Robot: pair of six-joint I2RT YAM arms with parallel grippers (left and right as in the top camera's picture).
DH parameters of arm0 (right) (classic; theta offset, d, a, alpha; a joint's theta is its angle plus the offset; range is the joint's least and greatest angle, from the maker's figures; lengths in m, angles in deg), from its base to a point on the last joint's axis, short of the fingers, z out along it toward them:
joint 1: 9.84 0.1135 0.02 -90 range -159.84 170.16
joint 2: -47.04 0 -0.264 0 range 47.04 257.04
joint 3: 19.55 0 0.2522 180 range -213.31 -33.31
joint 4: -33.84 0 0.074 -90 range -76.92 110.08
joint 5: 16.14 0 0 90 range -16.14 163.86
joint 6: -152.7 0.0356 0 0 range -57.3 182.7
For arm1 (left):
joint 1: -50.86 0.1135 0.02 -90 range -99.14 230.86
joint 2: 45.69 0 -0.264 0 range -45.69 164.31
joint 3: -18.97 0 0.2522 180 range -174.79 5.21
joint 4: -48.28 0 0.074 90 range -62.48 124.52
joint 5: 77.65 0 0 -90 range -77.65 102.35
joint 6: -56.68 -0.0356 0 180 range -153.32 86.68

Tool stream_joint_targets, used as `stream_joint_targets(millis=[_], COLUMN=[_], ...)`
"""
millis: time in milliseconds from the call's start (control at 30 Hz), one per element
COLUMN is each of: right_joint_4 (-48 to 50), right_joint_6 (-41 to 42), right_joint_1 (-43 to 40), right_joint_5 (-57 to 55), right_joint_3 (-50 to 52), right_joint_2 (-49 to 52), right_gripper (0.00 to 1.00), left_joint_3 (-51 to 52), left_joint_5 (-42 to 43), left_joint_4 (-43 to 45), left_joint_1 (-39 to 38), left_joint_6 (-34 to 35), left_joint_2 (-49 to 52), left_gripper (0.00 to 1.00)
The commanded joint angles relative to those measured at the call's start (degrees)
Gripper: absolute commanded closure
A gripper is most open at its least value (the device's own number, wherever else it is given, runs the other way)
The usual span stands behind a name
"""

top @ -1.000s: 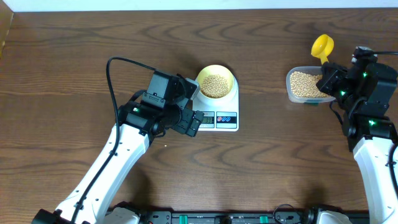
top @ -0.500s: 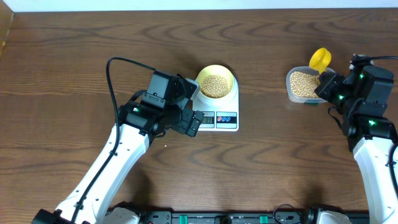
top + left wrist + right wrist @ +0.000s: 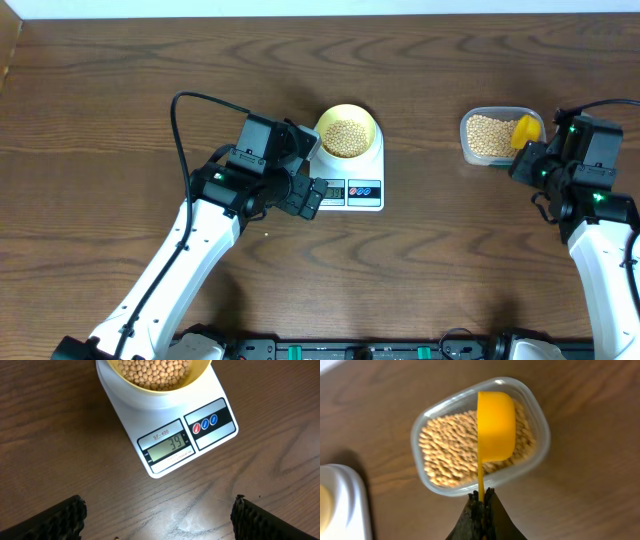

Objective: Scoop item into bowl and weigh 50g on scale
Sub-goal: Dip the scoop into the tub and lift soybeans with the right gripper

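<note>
While the scale reads 39 under the bowl of beans, we note left gripper wide, empty; right gripper pinching the scoop above the tub.

Even, bright lighting; soft shadows, sharp frames except the blurred right wrist view.

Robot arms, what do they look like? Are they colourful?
Both arms are mostly white tubes with chunky black parts near the ends. The left arm has a thin black cable looping above it. The right arm looks much the same. Little green lights glow on both. The jaws are black.
</note>
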Motion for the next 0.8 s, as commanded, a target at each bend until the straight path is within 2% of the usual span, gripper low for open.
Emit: stream_joint_targets(millis=[0,367,600,767], right_joint_4=[-0.13,3.98,6.78,6.71], right_joint_6=[-2.97,-3.26,-3.28,-3.26], right_joint_1=[-0.44,-0.37,-0.37,-0.35], right_joint_5=[-2.91,-0.46,12.68,16.52], right_joint_3=[-0.87,-0.87,-0.87,-0.87], right_joint_2=[0.02,7.91,11.28,11.76], right_gripper=[0.99,0.99,0.99,0.99], left_joint_3=[0.5,0.5,0.5,0.5], left_joint_5=[-0.37,-0.37,-0.37,-0.37], left_joint_4=[0.02,0.02,0.02,0.02], left_joint_1=[-0.17,-0.17,-0.17,-0.17], left_joint_6=[0.5,0.5,0.5,0.5], left_joint_2=[0.2,0.2,0.2,0.2], left_gripper=[0.05,0.05,0.05,0.05])
